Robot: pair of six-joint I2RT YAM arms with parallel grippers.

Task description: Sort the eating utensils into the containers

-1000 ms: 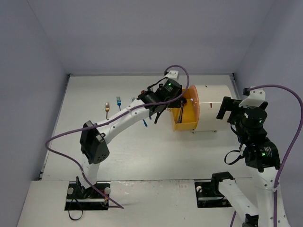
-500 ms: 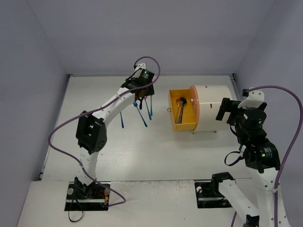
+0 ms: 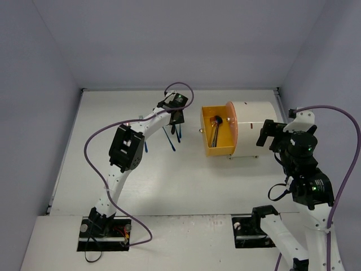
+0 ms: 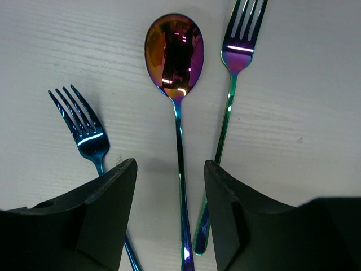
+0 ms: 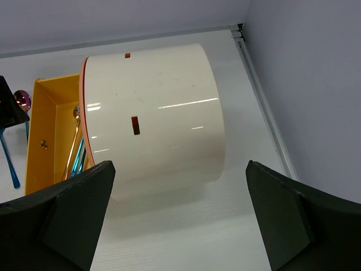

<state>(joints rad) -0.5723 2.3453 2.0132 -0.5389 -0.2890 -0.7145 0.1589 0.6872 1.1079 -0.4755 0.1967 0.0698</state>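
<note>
My left gripper is open and low over the table, its fingers on either side of the handle of a spoon with a purple-gold bowl and a blue-green handle. A magenta-green fork lies right of the spoon and a blue fork left of it. From above, the left gripper is over these utensils at the far middle. An orange drawer stands pulled out of the white cabinet, with utensils inside. My right gripper is open and empty beside the cabinet.
Another blue utensil lies left of the group, partly under the left arm. The open drawer holds gold and blue utensils. The table's right rail runs close behind the cabinet. Grey walls enclose the table.
My left arm has swung from over the open drawer leftward to the loose utensils and come down over the spoon's handle. A gold utensil now shows in the drawer. The right arm has barely moved.
</note>
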